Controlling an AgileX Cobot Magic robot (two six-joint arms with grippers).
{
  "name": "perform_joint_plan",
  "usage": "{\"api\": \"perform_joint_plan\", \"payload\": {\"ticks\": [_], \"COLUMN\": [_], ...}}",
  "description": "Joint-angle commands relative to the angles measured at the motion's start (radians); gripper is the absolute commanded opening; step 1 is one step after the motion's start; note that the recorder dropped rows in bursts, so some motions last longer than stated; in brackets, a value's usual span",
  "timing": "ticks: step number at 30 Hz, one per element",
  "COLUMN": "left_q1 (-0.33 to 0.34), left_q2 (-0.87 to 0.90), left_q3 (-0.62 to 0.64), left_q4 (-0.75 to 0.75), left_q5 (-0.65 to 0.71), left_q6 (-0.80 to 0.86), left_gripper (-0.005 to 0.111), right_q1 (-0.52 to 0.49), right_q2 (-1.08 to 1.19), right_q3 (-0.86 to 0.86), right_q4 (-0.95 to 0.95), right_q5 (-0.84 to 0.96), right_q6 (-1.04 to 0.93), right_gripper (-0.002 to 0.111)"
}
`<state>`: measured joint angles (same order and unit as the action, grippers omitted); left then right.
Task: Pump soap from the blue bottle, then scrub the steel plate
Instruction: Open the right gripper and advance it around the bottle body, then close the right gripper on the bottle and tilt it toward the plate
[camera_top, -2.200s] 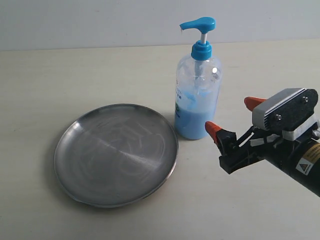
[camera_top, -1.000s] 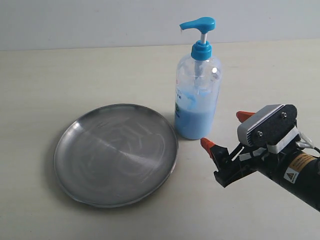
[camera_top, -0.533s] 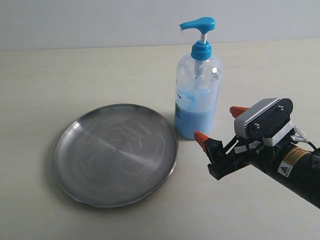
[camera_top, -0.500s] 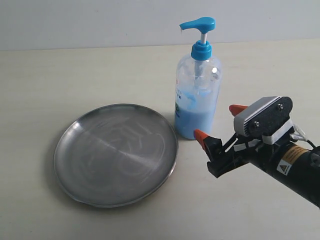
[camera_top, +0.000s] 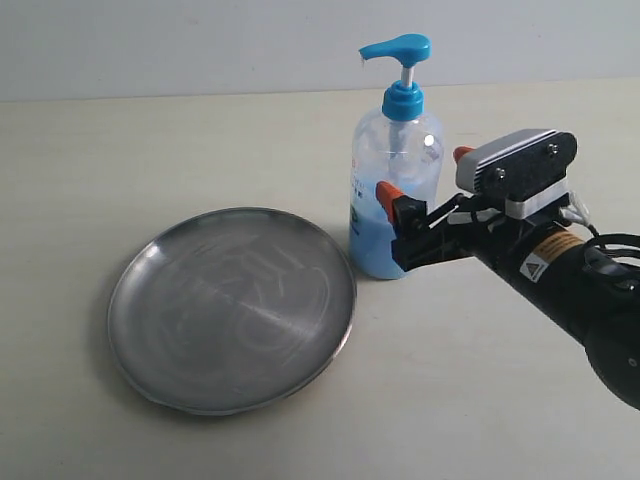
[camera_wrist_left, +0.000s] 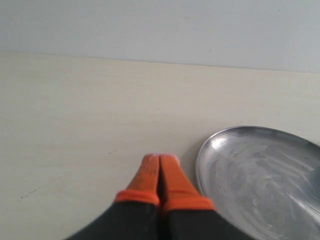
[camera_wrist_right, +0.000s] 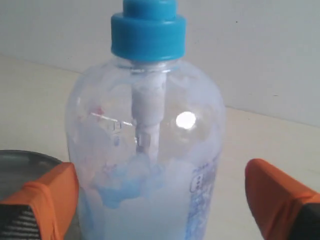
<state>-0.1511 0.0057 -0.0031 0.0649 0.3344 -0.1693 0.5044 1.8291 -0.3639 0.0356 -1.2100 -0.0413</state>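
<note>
the table (camera_top: 200, 140) is carrying every item. the steel plate (camera_top: 232, 308) is lying flat, with no soap blob showing on it. the blue bottle (camera_top: 395, 190) is standing upright just beside the plate's rim, its long axis running vertical and its pump head (camera_top: 398, 48) sitting raised. the right gripper (camera_top: 425, 172) is sitting spread and level, one finger flanking each side of the bottle body, which is lying straight ahead between the jaws; contact cannot be confirmed. the left gripper (camera_wrist_left: 160, 172) is sitting pressed together and empty near the plate's rim, so the right arm is judged nearer. the soap (camera_top: 375, 250) is filling the bottle's lower part.
</note>
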Motion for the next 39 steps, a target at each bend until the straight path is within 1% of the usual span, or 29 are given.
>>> {"api": "perform_joint_plan", "payload": {"ticks": [1,3,7,11,18,21,24,27,30,32,36,39], "left_q1": [0.003,0.003,0.003,0.003,0.003,0.003,0.003,0.003,0.003,0.003,0.003,0.003], "left_q2": [-0.006,-0.006,-0.006,-0.006,-0.006,-0.006,-0.006,-0.006,-0.006,-0.006,-0.006,-0.006], "left_q3": [0.003,0.003,0.003,0.003,0.003,0.003,0.003,0.003,0.003,0.003,0.003,0.003], "left_q4": [0.002,0.002,0.002,0.002,0.002,0.002,0.002,0.002,0.002,0.002,0.002,0.002], "left_q5": [-0.008,-0.008,-0.008,-0.008,-0.008,-0.008,-0.008,-0.008,-0.008,-0.008,-0.008,-0.008], "left_q6": [0.002,0.002,0.002,0.002,0.002,0.002,0.002,0.002,0.002,0.002,0.002,0.002], "left_gripper": [0.0,0.0,0.0,0.0,0.0,0.0,0.0,0.0,0.0,0.0,0.0,0.0], "right_q1": [0.002,0.002,0.002,0.002,0.002,0.002,0.008,0.032,0.06,0.085,0.136,0.148], "right_q2": [0.003,0.003,0.003,0.003,0.022,0.045,0.066,0.081,0.097,0.11,0.151,0.191], "right_q3": [-0.033,-0.055,-0.085,-0.129,-0.176,-0.186,-0.191,-0.193,-0.194,-0.209,-0.243,-0.279], "right_q4": [0.032,0.032,0.01,0.01,0.01,0.01,0.015,0.092,0.111,0.144,0.321,0.339], "right_q5": [-0.011,0.011,0.044,0.139,0.168,0.168,0.143,0.125,0.065,0.062,0.06,0.055], "right_q6": [0.001,0.029,0.041,0.041,0.124,0.173,0.179,0.139,0.09,0.061,0.03,0.025], "right_gripper": [0.086,0.087,0.096,0.102,0.103,0.103,0.103,0.103,0.103,0.103,0.103,0.103]}}
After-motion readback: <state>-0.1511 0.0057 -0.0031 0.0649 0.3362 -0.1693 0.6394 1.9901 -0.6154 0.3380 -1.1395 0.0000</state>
